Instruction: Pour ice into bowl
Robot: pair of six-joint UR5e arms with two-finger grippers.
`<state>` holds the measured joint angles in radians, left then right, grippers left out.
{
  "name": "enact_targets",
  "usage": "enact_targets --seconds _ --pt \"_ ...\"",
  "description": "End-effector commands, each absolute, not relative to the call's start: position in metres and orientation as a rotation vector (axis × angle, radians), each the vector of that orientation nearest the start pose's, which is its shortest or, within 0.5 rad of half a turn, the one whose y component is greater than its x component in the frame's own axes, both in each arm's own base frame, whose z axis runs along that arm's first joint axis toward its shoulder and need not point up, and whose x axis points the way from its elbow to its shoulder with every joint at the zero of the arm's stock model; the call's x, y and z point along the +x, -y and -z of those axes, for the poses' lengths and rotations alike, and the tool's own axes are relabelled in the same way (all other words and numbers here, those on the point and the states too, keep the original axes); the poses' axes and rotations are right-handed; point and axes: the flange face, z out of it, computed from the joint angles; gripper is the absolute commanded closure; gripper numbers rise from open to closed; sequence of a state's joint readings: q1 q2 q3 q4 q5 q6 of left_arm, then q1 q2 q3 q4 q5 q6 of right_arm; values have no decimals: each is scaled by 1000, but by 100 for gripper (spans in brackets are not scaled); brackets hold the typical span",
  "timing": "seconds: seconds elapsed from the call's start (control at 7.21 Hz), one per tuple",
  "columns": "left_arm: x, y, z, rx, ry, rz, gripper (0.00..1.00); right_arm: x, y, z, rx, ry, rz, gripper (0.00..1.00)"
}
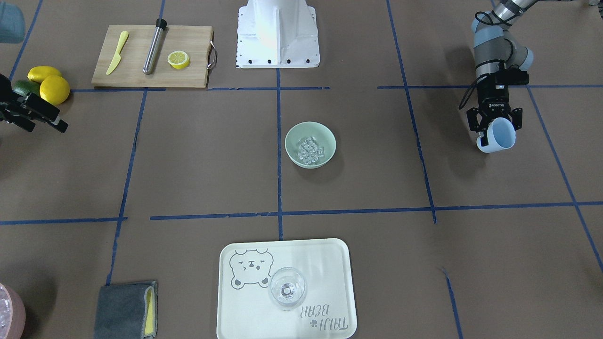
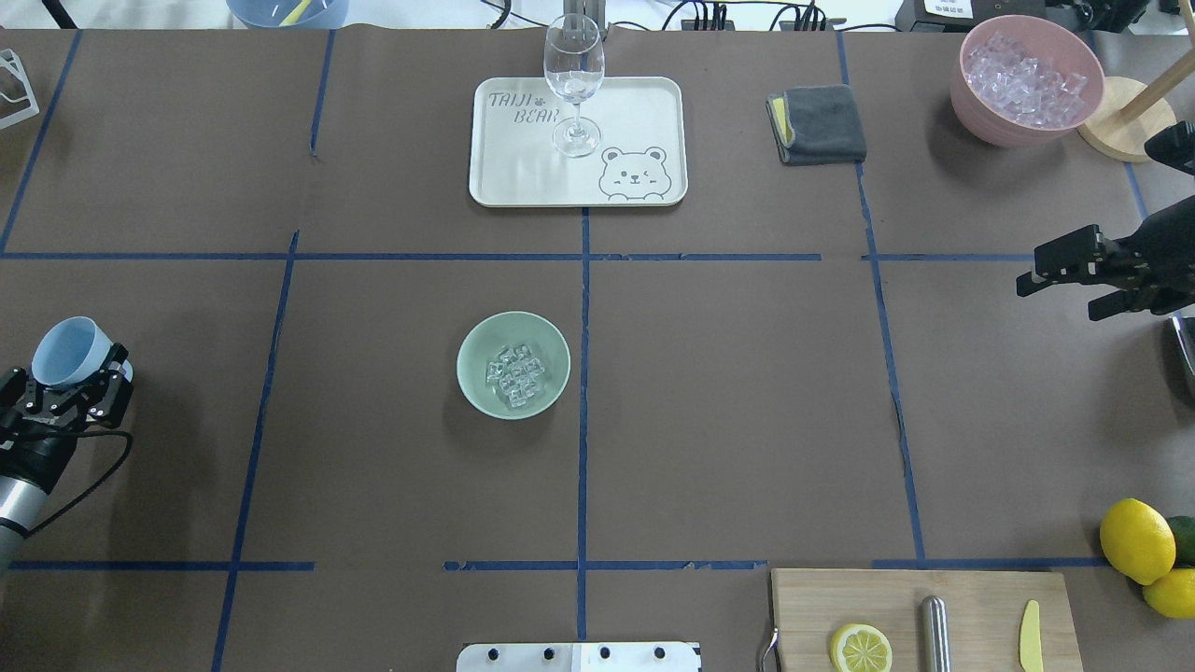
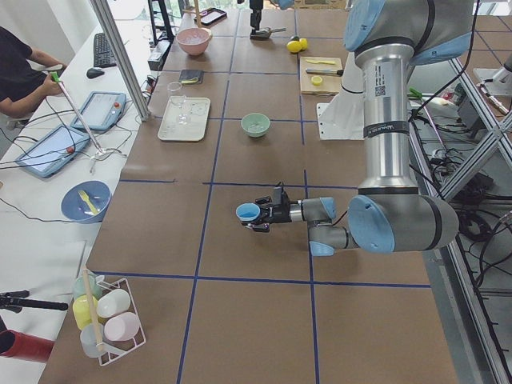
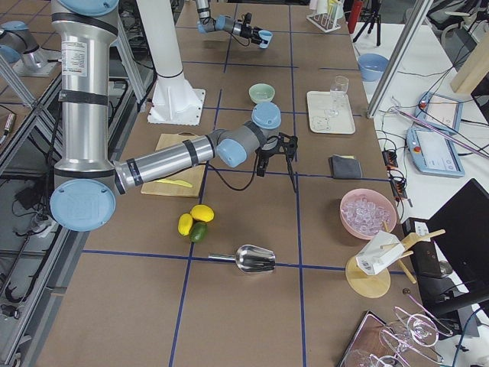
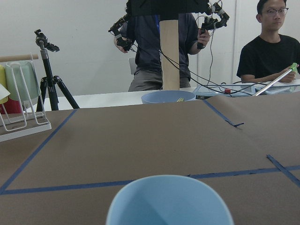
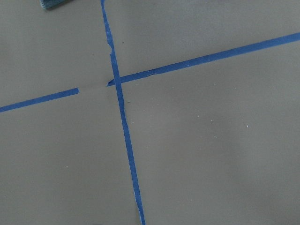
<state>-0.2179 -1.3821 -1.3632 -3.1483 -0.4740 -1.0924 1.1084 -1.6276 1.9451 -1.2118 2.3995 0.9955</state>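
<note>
Overhead exterior: behind the base, facing forward and down on the table. Front-facing: opposite side, mirrored (base at top). Side views: high, from either table end. Shared by all four: the green bowl. Left wrist: low, level, just over the blue cup. Right wrist: close, straight down.

One green bowl, one blue cup, one glass, one tray, two lemons.

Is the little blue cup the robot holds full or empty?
Empty. The blue cup in the left tool is tilted, and its inside shows bare blue; the ice lies in the green bowl.
</note>
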Motion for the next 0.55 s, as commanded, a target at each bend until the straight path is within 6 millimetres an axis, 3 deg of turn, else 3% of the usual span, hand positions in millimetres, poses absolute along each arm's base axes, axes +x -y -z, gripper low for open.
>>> enact_targets --seconds 0.0,0.14,0.42 --pt "305 295 -661 1246 -648 423 55 -156 446 -454 -55 1016 -206 0" --pt "306 294 -663 1244 -645 416 50 -156 446 -454 -58 1018 -204 0" --pt "306 294 -663 1245 -642 412 28 -155 446 -454 -57 1018 -206 0"
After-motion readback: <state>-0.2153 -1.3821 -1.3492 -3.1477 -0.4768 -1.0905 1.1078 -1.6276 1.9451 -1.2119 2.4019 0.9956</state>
